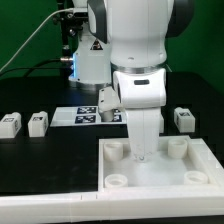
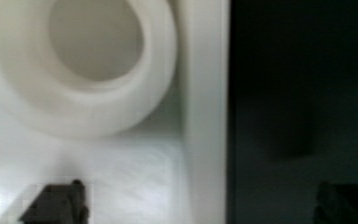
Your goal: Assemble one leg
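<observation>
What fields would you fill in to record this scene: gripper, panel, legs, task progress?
Gripper: open, empty, low at one edge of the panel.
Panel: white, square; four corner sockets, all empty.
Legs: two on the exterior view's left, two on its right, loose on the table.
Progress: no leg fitted yet.

Even bright light, exterior sharp, wrist pic blurry (close-up), dark bg
</observation>
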Motion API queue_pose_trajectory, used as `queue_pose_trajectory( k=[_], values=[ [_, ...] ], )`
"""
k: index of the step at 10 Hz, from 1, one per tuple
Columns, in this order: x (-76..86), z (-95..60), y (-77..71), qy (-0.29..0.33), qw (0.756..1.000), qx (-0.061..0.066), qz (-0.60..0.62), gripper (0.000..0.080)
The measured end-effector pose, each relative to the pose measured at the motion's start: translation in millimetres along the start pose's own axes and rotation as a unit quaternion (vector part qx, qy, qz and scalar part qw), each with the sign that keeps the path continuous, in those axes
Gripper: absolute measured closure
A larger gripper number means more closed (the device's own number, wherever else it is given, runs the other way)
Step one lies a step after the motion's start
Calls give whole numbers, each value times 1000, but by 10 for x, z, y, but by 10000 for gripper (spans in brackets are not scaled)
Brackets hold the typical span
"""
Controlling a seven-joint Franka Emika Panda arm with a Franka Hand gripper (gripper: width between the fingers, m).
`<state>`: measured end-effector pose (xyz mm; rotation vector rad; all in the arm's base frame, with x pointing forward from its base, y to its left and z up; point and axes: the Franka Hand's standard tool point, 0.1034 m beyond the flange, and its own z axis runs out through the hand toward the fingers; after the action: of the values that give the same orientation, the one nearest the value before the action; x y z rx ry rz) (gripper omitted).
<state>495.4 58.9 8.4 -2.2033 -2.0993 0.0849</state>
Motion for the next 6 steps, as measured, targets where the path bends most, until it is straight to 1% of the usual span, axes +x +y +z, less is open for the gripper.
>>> queue_pose_trajectory(
  k=[2,3,4,5,6],
  values=[
    [-2,0,0,0,1000,0,0,150],
    [-1,-24,11,0,1000,-2,2,150],
    [17,-187,22,-2,999,-14,49,150],
    [70,-372,-48,-5,997,-26,73,150],
    [231,-493,-180,-4,985,-32,169,150]
  ],
)
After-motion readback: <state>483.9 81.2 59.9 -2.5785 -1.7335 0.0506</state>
